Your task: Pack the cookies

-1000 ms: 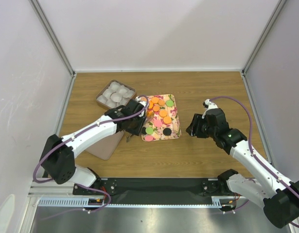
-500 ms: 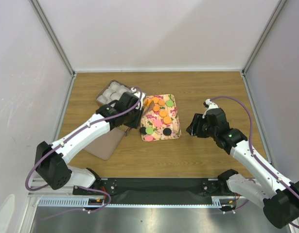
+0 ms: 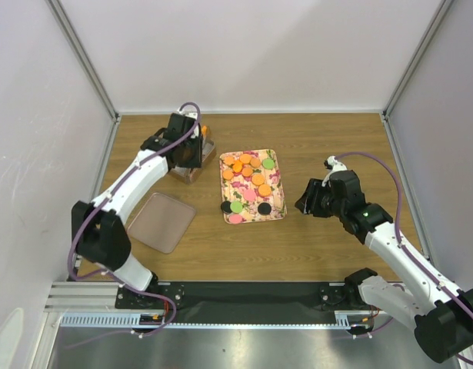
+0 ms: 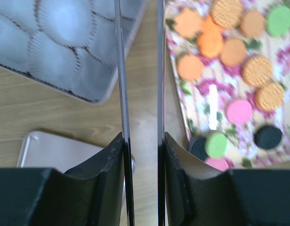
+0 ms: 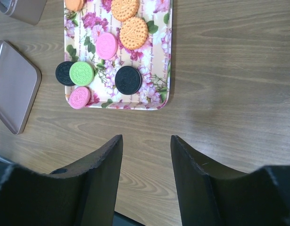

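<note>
The cookies are spread on a flowered tray at mid-tabletop. The left fingers are held narrowly apart over the box of paper cups at far left. A pair of metal tongs is held between them. The right fingers are partly open just right of the tray.

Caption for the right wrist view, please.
Right wrist view: open right gripper hovers above the wooden table, just short of the floral tray holding pink, green, black and orange cookies.
</note>
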